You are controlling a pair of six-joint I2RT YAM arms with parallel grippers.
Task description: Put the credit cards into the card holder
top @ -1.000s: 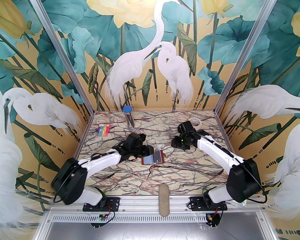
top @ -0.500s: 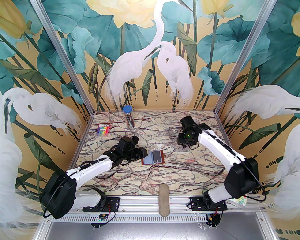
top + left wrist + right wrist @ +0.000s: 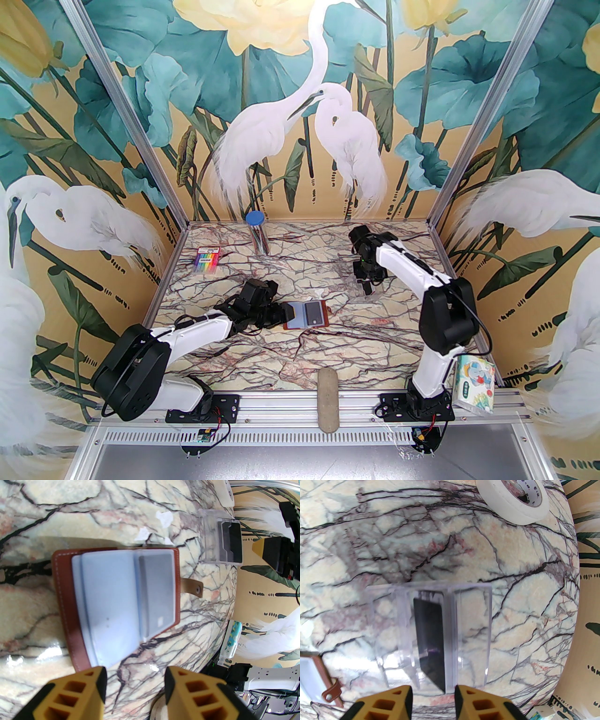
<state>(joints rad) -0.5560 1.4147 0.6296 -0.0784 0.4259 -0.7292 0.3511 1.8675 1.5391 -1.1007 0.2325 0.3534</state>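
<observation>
Left gripper (image 3: 134, 681): jaws apart, nothing between them, poised low over the marble table (image 3: 30, 620) at the left edge of the card holder (image 3: 62, 590). The card holder lies open and flat at mid-table (brown leather, pale stitching), with its pale blue sleeves fanned out. A grey card (image 3: 157, 590) sits in the right-hand sleeve. A small pale square marks one corner, and no lettering on it can be read. The snap tab (image 3: 192, 588) projects from the holder's far side.

Right gripper (image 3: 433, 691): jaws apart and empty, fingertips just short of a clear case (image 3: 471, 630) on the table. A dark card (image 3: 430, 639) stands on edge inside the case, its face blank from this angle. Beyond the case lies a roll of white tape (image 3: 508, 510) (the print on its inner core cannot be read as words).

In the top view, a pack of coloured pens (image 3: 206, 260) lies at the far left. A tissue pack (image 3: 474, 382) with a cartoon print stands beside the right arm's base, its text too small to read.
</observation>
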